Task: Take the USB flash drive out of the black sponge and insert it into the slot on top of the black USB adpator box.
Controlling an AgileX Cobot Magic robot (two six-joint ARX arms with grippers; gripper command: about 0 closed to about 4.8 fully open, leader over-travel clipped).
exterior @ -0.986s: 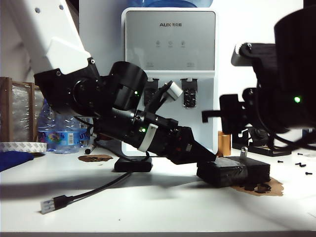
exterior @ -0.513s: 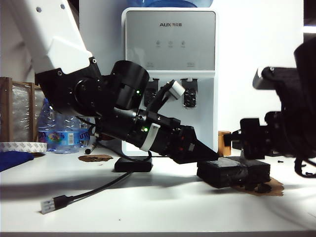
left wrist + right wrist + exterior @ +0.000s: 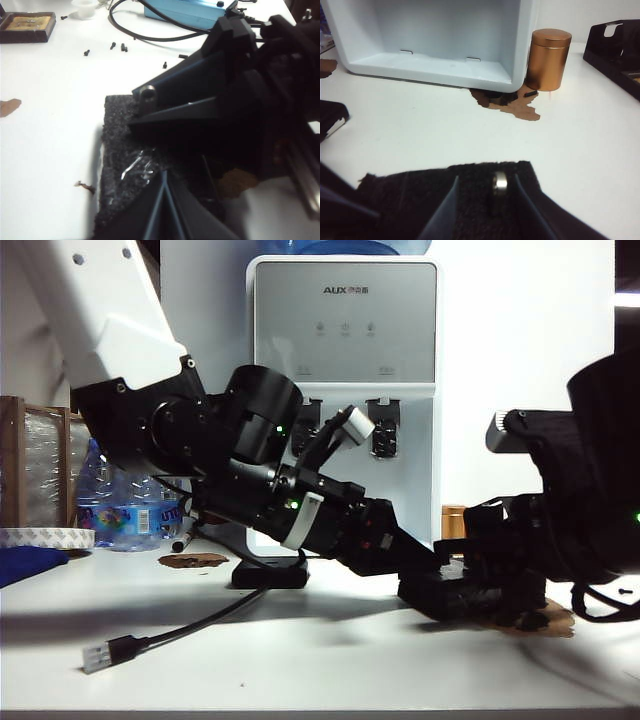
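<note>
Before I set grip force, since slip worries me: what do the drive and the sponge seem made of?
Drive: looks like bare metal, silvery with a bright glint. Sponge: black open-cell foam, coarse grainy surface, partly under glossy clear tape. The right gripper straddles the drive, jaws open; the left gripper rests on the sponge.

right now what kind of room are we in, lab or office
Probably a workshop or lab bench in an office-like room: a water dispenser stands behind the white table, loose screws lie scattered on it, and a blue electronics box with cables sits nearby.
</note>
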